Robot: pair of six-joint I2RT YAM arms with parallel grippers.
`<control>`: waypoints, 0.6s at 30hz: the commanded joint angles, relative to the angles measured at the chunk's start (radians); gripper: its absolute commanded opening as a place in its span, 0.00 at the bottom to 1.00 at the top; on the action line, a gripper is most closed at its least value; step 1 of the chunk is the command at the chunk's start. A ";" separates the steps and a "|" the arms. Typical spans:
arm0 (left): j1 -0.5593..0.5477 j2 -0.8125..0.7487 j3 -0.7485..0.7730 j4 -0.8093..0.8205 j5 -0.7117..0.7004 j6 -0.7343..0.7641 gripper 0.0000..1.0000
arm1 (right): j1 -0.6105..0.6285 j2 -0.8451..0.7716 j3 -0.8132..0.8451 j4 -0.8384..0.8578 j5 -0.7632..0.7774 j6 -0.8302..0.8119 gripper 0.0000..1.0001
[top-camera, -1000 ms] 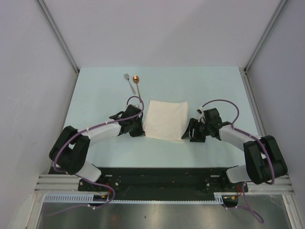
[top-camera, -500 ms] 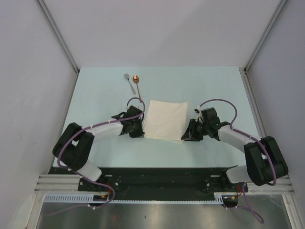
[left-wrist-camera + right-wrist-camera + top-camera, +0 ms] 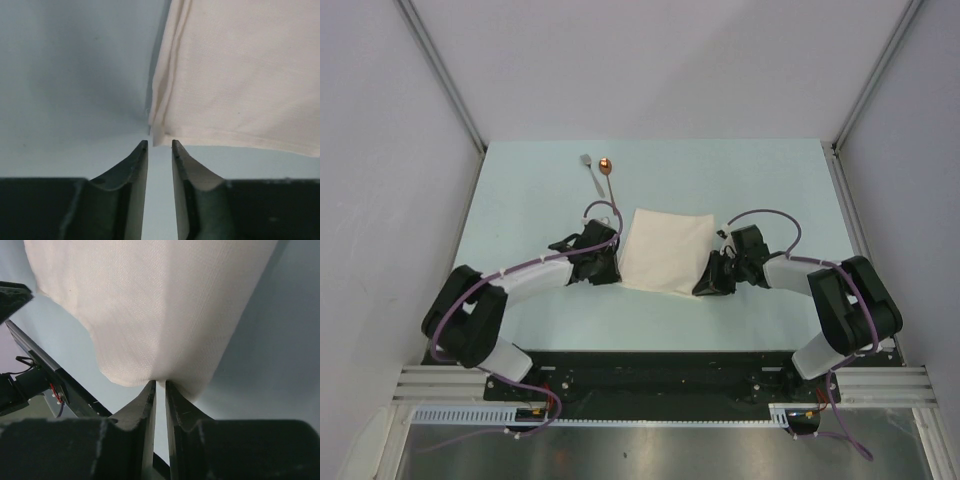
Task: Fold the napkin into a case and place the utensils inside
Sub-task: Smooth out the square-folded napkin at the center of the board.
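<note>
The cream napkin (image 3: pixel 665 250) lies folded to a rough square in the middle of the table. My left gripper (image 3: pixel 610 268) sits at its near left corner. In the left wrist view the jaws (image 3: pixel 160 144) stand a little apart, with the napkin's (image 3: pixel 235 75) layered corner just beyond the tips and nothing between them. My right gripper (image 3: pixel 705 283) is at the near right corner. In the right wrist view its jaws (image 3: pixel 160 382) are pinched on the napkin's (image 3: pixel 150 305) edge, which puckers at the tips. The fork (image 3: pixel 588 170) and the copper-bowled spoon (image 3: pixel 608 172) lie side by side farther back.
Pale blue table (image 3: pixel 770 190) with grey walls left, right and behind. A black base rail (image 3: pixel 660 375) runs along the near edge, and shows in the right wrist view as a dark bar (image 3: pixel 45 375).
The left jaws have opened from shut, and the napkin's corner is no longer between them. The right gripper has slid left onto the napkin's near right corner and closed on it.
</note>
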 commanded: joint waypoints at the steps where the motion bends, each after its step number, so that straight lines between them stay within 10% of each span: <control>1: -0.002 -0.162 0.013 0.018 -0.035 0.056 0.36 | 0.004 0.007 0.023 0.024 -0.014 -0.007 0.17; 9: -0.002 0.033 0.102 0.128 0.222 0.033 0.32 | -0.008 -0.047 0.041 -0.046 -0.004 -0.024 0.17; 18: 0.053 0.146 0.069 0.087 0.067 0.059 0.28 | 0.010 -0.150 0.153 -0.155 0.029 -0.027 0.20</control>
